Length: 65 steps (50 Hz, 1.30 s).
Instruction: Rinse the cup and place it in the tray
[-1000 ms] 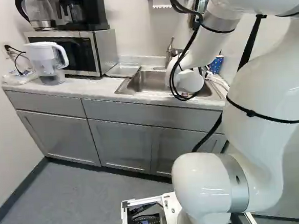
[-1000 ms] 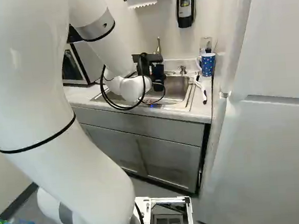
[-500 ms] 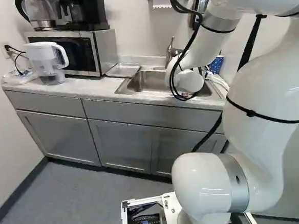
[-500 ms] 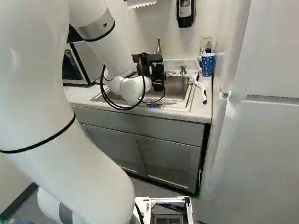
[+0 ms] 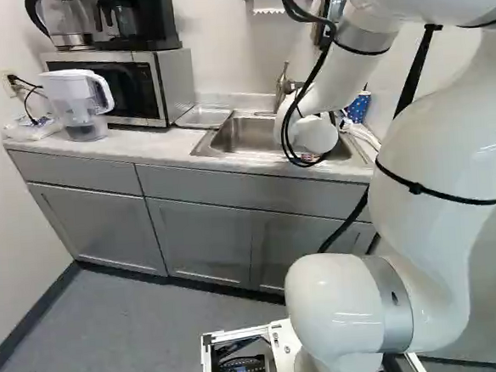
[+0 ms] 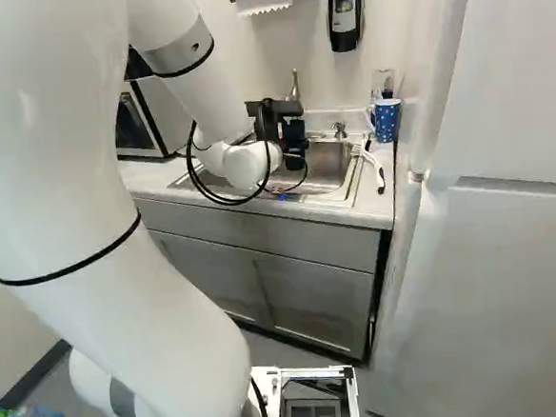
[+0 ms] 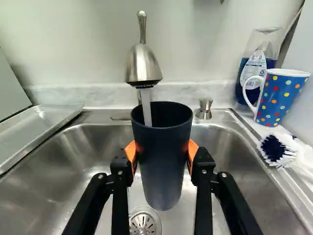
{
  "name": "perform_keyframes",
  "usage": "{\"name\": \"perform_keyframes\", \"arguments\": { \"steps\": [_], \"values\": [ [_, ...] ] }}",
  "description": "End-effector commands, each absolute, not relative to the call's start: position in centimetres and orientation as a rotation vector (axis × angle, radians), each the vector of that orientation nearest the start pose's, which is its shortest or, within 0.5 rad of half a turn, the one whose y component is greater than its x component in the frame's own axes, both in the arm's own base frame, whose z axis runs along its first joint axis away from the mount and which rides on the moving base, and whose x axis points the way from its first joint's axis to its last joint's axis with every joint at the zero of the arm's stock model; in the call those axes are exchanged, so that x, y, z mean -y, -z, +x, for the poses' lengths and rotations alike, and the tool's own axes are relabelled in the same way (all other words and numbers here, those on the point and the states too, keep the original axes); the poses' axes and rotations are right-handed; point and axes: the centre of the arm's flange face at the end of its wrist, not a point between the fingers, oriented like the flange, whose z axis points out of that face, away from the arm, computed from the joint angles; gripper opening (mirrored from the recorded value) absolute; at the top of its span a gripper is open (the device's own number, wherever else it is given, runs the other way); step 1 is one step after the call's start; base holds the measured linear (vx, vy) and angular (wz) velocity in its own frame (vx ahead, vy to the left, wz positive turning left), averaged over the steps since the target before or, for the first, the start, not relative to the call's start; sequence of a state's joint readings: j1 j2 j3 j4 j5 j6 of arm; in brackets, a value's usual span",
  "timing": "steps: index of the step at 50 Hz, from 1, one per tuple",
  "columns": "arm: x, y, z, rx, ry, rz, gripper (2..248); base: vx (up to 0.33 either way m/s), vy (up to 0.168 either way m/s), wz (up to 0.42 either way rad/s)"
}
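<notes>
In the right base view my gripper (image 6: 282, 132) reaches over the sink (image 6: 330, 164), holding a dark cup (image 6: 295, 142). Seen from the wrist, the gripper (image 7: 162, 159) is shut on the dark cup (image 7: 164, 164), an orange pad against each side. The cup stands nearly upright, mouth up, above the drain (image 7: 143, 223). Water from the faucet (image 7: 142, 63) runs into its mouth; its inside bottom is hidden. A shallow metal tray (image 7: 36, 128) lies beside the sink, also visible in the left base view, near the microwave.
Right of the sink in the right base view stand a dotted mug (image 6: 386, 120) and a brush (image 6: 374, 168). A blue soap bottle (image 7: 254, 66) is behind the mug. A water pitcher (image 5: 76, 104) and microwave (image 5: 130, 88) stand along the counter.
In the right base view the gripper's end with the cup has held still. The base and the rest of the arm look still.
</notes>
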<state>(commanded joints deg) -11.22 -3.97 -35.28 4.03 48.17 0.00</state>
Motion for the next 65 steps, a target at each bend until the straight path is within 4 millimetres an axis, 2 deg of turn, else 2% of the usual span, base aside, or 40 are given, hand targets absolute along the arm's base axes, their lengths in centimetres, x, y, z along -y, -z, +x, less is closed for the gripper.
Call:
{"name": "perform_keyframes", "arguments": {
  "steps": [65],
  "values": [
    [9.51,-45.05,45.51,-0.361,2.087,-2.501,121,0.000,0.000,0.000]
  ]
}}
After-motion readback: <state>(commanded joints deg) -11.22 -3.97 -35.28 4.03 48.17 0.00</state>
